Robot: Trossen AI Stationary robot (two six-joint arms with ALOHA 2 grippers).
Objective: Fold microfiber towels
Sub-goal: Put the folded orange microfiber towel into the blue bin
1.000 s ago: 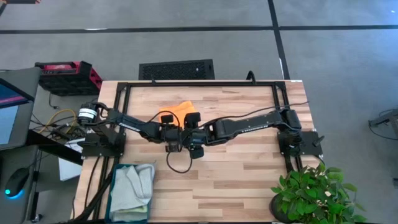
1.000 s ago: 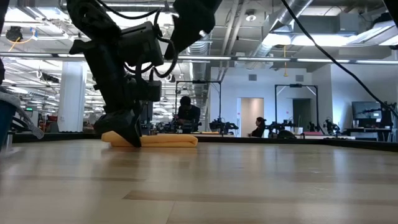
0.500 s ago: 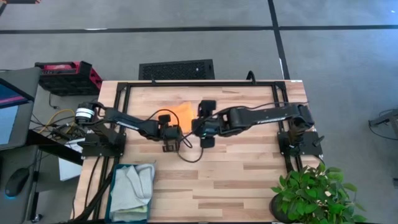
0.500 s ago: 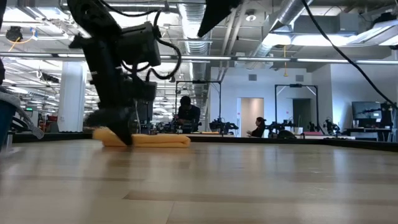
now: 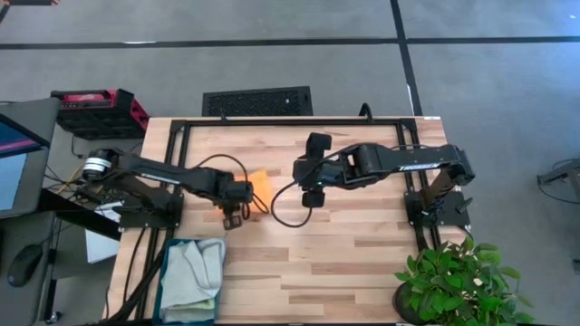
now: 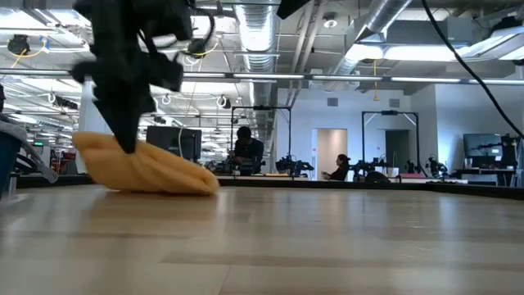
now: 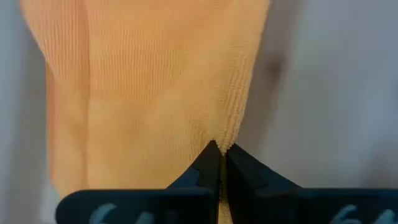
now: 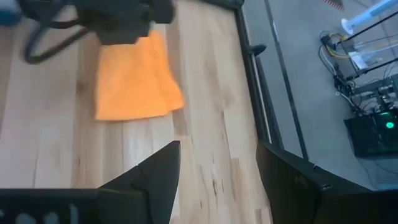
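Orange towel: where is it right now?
In the high view the orange towel lies left of the table's middle, pinched at its edge by the shut left gripper; the right gripper is apart, open.

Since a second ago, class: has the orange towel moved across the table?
Yes. The orange towel, pinched by the shut left gripper, has slid leftward in the high view, toward the table's left frame rail.

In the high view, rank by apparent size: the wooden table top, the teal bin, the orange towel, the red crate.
1. Pale wooden slatted table top
2. Teal rectangular bin
3. Red plastic crate
4. Bright orange microfiber towel, partly hidden under the left arm, so its rank is unsure.
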